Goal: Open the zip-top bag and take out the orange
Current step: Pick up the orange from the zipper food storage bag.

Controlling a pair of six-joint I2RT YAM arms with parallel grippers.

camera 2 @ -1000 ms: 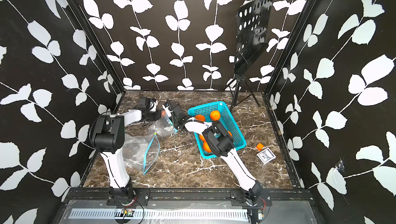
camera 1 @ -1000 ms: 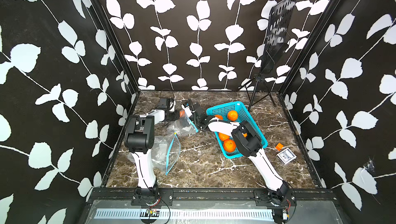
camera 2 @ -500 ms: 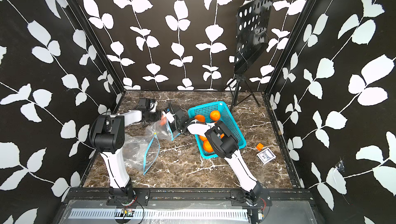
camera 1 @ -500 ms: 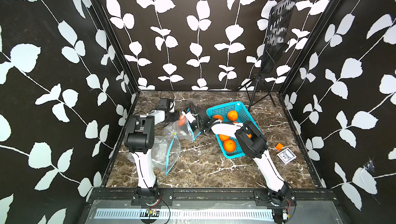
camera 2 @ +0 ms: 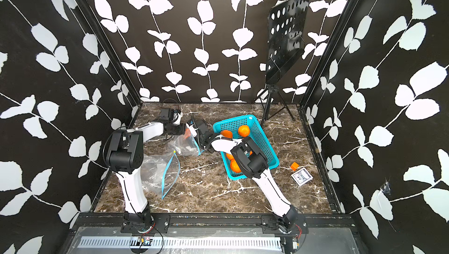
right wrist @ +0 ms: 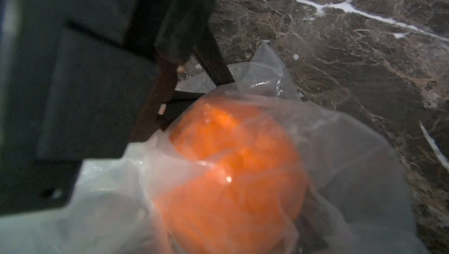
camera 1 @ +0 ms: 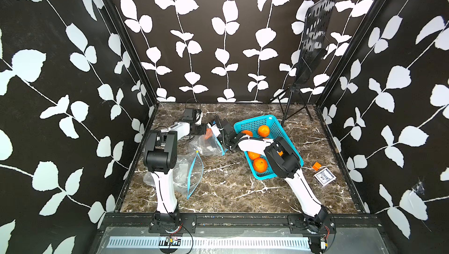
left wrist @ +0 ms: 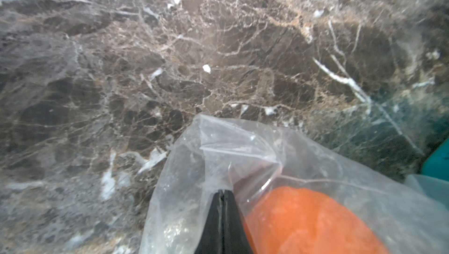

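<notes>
The clear zip-top bag (camera 1: pixel 206 144) (camera 2: pixel 185 146) lies at the back left of the marble table, its blue zip edge toward the basket. The orange (camera 1: pixel 208 132) (camera 2: pixel 187 132) sits inside it, at the raised end. My left gripper (left wrist: pixel 222 192) (camera 1: pixel 204 131) is shut on a fold of the bag's plastic (left wrist: pixel 218 148) right beside the orange (left wrist: pixel 303 218). My right gripper (camera 1: pixel 215 131) (camera 2: pixel 193 130) reaches into the bag from the basket side. The right wrist view is filled by the orange (right wrist: pixel 233 167) behind plastic film (right wrist: pixel 352 158), which hides the right jaws.
A teal basket (camera 1: pixel 274 121) holding several oranges stands just right of the bag, under my right arm. A second, empty zip bag (camera 1: pixel 187 172) lies near my left arm's base. An orange cube (camera 1: pixel 316 166), a card deck (camera 1: pixel 324 176) and a music stand (camera 1: pixel 295 99) occupy the right side.
My right gripper has pressed a little closer to the orange at the bag's raised end. The left gripper has kept its hold on the plastic without moving.
</notes>
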